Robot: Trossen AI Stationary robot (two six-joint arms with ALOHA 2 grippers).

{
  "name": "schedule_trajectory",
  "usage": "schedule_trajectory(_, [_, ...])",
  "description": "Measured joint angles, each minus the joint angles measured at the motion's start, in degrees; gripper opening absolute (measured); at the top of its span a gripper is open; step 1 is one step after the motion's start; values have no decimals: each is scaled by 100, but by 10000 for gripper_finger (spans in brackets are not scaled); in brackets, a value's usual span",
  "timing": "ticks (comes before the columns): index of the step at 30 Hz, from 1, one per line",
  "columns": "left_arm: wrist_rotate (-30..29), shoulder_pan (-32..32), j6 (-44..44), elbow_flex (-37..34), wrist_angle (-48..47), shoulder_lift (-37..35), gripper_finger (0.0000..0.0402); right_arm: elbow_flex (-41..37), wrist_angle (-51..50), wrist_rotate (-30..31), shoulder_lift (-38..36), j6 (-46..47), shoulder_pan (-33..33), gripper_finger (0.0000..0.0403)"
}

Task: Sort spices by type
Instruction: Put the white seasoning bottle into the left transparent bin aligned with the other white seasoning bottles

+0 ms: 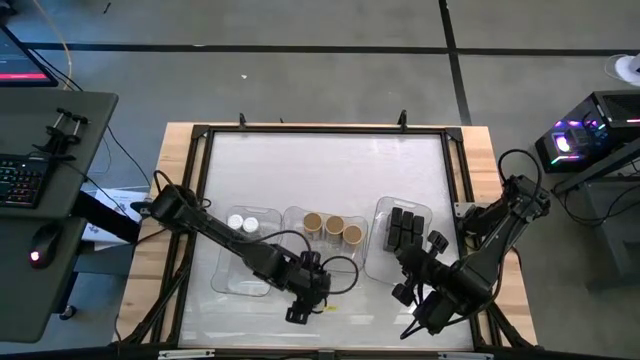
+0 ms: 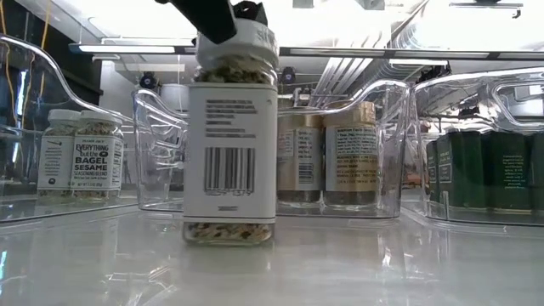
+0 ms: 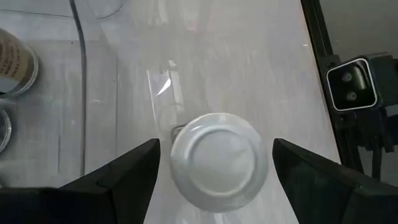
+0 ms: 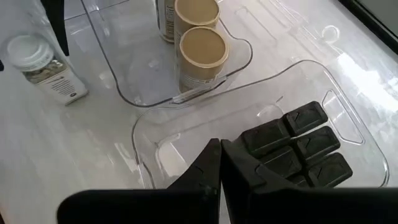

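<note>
Left gripper (image 3: pixel 214 163) fingers apart, straddling a white-lidded jar (image 2: pixel 229 136) standing on the counter near its front edge. Next, judged: close, lift, carry to the left tray (image 1: pixel 232 272). Right gripper (image 4: pixel 221 163), fingers together, waits over the black boxes (image 4: pixel 298 146).

A robotics lab — framed test table (image 1: pixel 325 150), keyboard (image 1: pixel 22 180), glowing computer tower (image 1: pixel 585 135) beside it.

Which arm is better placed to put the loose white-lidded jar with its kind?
Left. Its claw is open around the white-lidded jar, beside the tray holding two matching jars. The right claw is shut over the black boxes.
</note>
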Motion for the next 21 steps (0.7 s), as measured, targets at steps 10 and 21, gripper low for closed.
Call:
schedule_trajectory(10, [-149, -62, -42, 0, 26, 65, 298, 2, -66, 104, 0, -8, -26, 0])
schedule_trajectory(21, [28, -53, -912, 0, 159, 533, 298, 4, -97, 105, 0, -10, -26, 0])
